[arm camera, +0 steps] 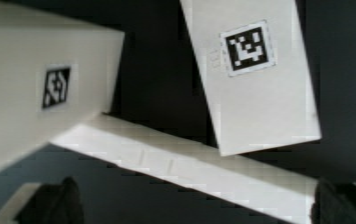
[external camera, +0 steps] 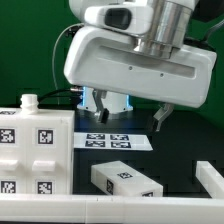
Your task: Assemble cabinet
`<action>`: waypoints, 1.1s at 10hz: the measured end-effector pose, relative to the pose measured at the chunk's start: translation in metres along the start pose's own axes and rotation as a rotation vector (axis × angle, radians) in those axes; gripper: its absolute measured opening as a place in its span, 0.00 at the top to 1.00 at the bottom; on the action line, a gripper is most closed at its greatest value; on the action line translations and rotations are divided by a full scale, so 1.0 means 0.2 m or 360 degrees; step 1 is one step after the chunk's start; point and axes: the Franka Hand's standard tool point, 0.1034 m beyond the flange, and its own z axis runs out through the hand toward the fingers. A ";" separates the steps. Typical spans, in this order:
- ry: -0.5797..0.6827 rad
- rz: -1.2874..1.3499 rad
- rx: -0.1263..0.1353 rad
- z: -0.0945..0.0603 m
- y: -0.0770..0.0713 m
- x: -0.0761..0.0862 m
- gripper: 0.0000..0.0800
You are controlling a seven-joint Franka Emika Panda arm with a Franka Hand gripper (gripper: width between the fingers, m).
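Observation:
The cabinet parts are white plastic with black-and-white tags. A large box-shaped body point(external camera: 35, 150) stands at the exterior view's left. A small block point(external camera: 125, 180) lies in front of the middle, and another piece point(external camera: 210, 180) shows at the right edge. My gripper point(external camera: 110, 108) hangs above the front of the table, holding nothing. In the wrist view my gripper point(arm camera: 196, 205) is open, with its fingertips point(arm camera: 50, 200) wide apart. Below it lie a long tagged panel point(arm camera: 246, 70), a tagged box point(arm camera: 33, 90) and a narrow white bar point(arm camera: 175, 160).
The marker board point(external camera: 115, 140) lies flat on the dark table behind the gripper. A white bar point(external camera: 100, 212) runs along the front edge of the exterior view. The bulky arm fills the upper part of that view.

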 end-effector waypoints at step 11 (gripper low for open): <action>-0.0046 0.0134 0.0243 -0.09 -0.12 0.02 0.19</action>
